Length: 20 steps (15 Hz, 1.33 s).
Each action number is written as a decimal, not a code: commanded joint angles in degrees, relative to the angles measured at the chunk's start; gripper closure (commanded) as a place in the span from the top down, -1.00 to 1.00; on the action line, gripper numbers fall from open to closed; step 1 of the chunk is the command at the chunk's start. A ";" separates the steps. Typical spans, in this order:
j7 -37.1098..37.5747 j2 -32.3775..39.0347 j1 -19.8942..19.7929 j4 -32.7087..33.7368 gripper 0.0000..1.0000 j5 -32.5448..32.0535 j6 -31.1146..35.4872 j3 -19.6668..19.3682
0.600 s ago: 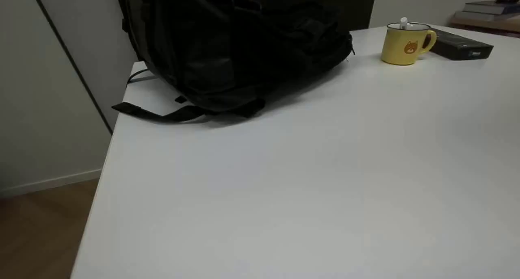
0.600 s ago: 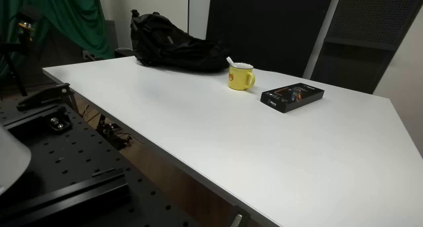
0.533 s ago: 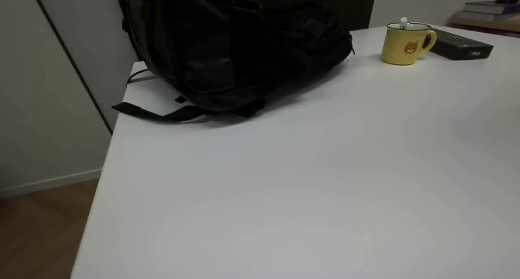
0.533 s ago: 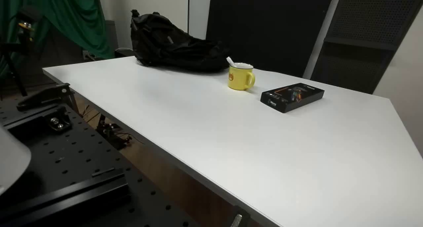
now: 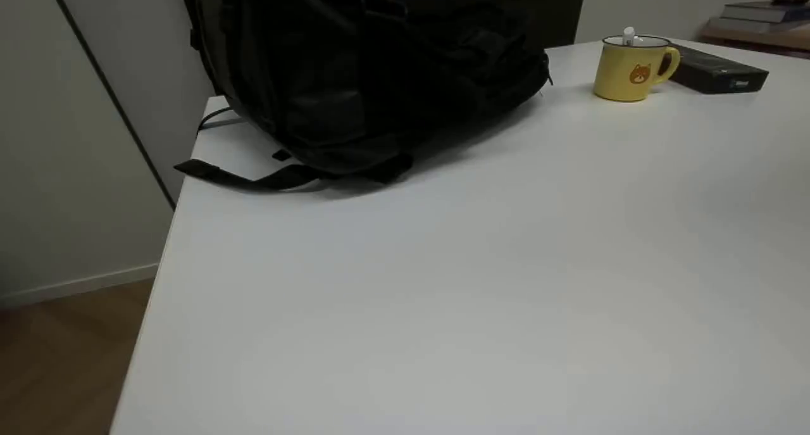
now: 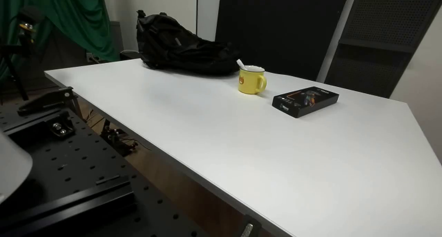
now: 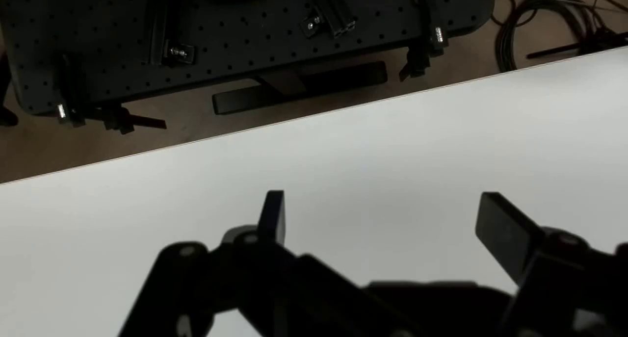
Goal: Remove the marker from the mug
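Note:
The yellow mug (image 5: pixel 612 74) stands upright on the white table, with a small reddish animal mark and a side handle. It also shows in an exterior view (image 6: pixel 248 85), between the backpack and the black box. The slim white marker (image 6: pixel 241 64) leans in the mug, its upper end sticking out above the rim. Its tip also shows in an exterior view (image 5: pixel 628 35); its lower part is hidden inside the mug. My gripper (image 7: pixel 381 204) is open and empty above the table in the wrist view, its fingers wide apart. The mug and marker are out of the wrist view.
A black backpack (image 6: pixel 186 54) lies on the table (image 6: pixel 214 133) beside the mug, its strap (image 5: pixel 253 180) trailing. A flat black box (image 6: pixel 305 101) lies on the mug's handle side. The black perforated base plate (image 7: pixel 274 28) is beyond the table's edge, across a gap.

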 commanded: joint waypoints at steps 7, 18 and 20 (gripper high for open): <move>4.78 -2.15 -2.77 -2.09 1.00 -13.21 8.63 0.00; -3.43 1.86 -8.72 0.94 1.00 -17.65 19.56 -9.23; -3.85 4.77 -9.91 2.83 1.00 -18.09 20.83 -10.30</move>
